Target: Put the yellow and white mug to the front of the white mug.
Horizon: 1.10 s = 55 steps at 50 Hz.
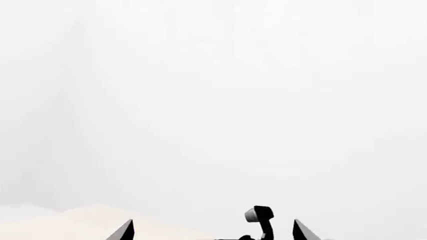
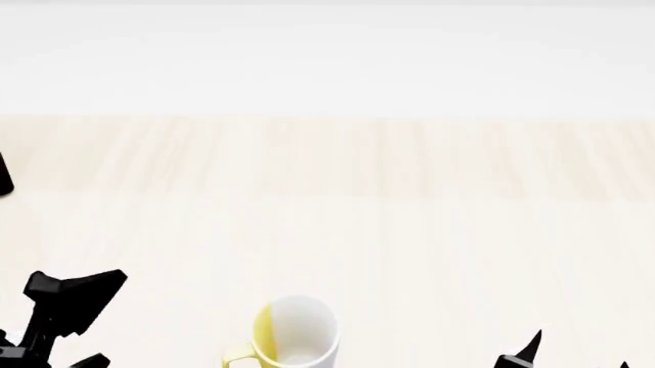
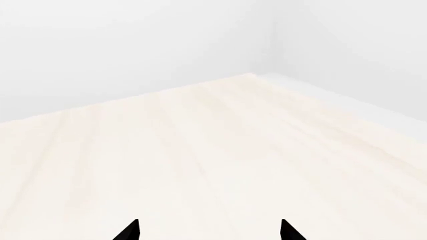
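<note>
The yellow and white mug [image 2: 294, 334] stands upright on the pale wooden table [image 2: 409, 199] at the near edge of the head view, its yellow handle toward the near left. The white mug is out of view. My left gripper [image 2: 64, 307] is to the mug's left, apart from it. In the left wrist view the left gripper [image 1: 213, 233] has its fingertips [image 1: 124, 231] wide apart and empty. My right gripper [image 2: 578, 359] is to the mug's right. In the right wrist view the right gripper [image 3: 209, 233] is open and empty over bare table.
A small black and grey part [image 1: 260, 220] shows between the left fingertips, far off. A dark object [image 2: 4, 175] sits at the head view's left edge. The table's far edge meets a white wall [image 2: 327, 69].
</note>
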### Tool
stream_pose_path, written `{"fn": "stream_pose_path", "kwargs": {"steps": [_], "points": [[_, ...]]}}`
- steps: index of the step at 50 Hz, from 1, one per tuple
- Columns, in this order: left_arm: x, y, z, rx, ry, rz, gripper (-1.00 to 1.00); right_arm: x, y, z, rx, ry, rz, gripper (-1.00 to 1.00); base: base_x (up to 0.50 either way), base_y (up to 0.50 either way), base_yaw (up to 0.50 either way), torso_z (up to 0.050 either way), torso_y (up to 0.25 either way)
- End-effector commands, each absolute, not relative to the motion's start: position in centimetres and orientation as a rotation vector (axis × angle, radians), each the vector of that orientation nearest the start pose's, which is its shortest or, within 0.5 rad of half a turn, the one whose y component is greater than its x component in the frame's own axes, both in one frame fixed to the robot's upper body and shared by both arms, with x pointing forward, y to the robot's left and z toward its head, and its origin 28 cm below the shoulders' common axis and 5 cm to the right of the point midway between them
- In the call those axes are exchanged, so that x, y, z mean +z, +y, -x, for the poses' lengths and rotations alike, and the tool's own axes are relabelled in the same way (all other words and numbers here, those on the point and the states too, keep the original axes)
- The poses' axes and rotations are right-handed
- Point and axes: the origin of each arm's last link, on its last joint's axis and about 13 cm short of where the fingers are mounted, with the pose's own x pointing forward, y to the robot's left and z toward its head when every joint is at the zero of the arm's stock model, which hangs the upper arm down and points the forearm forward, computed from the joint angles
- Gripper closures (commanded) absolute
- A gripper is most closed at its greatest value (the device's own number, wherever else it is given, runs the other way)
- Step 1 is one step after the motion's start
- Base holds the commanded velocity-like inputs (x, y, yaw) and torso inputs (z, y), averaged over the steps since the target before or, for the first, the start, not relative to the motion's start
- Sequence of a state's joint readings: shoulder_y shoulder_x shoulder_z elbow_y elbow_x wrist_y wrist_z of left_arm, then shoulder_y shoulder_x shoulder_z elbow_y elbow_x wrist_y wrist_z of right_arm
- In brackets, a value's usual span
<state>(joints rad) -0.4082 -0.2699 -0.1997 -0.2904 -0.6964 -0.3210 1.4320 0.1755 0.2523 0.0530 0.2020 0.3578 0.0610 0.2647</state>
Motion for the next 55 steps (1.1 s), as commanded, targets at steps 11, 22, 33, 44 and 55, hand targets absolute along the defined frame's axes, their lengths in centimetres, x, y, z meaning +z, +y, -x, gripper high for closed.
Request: {"fn": "stream_pose_path", "kwargs": {"steps": [11,22,33,44,55], "points": [[6.2,29.5,-23.0,-0.986,-0.535,0.522,-1.0,2.1,-17.4,-24.1,-0.355,0.062,-0.116,-1.0,0.0,0.0,0.0,0.0,0.0],[5.4,27.8,-20.7,-0.676,-0.571,0.465,-1.0,2.5,-17.3,-23.5,-0.347,0.038,-0.118,-1.0,0.0,0.0,0.0,0.0,0.0],[5.7,26.6,-19.9,-0.315,-0.607,0.405,-1.0,3.4,-17.0,-22.6,-0.33,-0.013,-0.112,-1.0,0.0,0.0,0.0,0.0,0.0],[5.7,26.6,-18.8,-0.118,-0.645,0.42,-1.0,5.0,-16.2,-21.0,-0.319,-0.14,-0.082,-1.0,0.0,0.0,0.0,0.0,0.0],[5.7,26.3,-17.5,0.03,-0.682,0.271,-1.0,6.4,-15.7,-19.4,-0.328,-0.227,-0.052,-1.0,0.0,0.0,0.0,0.0,0.0]]}}
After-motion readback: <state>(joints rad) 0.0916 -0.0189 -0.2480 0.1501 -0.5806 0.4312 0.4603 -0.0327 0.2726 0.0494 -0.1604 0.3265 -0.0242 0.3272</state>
